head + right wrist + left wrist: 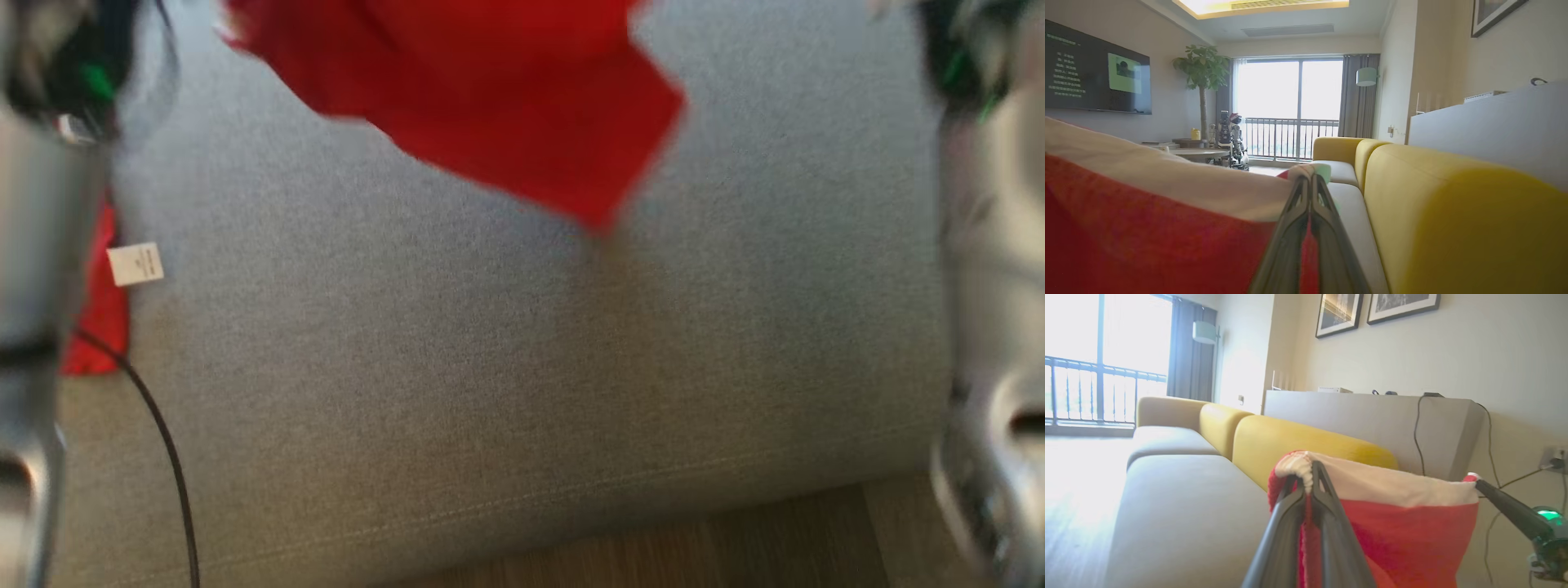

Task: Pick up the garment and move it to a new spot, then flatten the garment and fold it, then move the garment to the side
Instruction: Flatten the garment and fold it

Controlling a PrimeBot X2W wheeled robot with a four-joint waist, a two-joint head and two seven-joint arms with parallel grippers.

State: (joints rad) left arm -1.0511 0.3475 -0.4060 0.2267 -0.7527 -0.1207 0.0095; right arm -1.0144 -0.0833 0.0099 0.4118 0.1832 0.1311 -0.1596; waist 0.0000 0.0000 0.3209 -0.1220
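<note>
I read the left gripper (1309, 477) clamped on one top corner of the red garment (1408, 535), at its white band. The right gripper (1310, 183) is clamped on the other corner. The garment hangs stretched between them, over the grey sofa seat (490, 367).

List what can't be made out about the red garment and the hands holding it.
- Head view: the garment is motion-blurred and cut off by the top edge; full shape unclear.
- Head view: the white label is too small and blurred to read.
- Left wrist view: the left hand covers the pinched corner; the bottom edge cuts the garment below.
- Right wrist view: the right hand hides its pinch point; the garment nearby is blurred.
</note>
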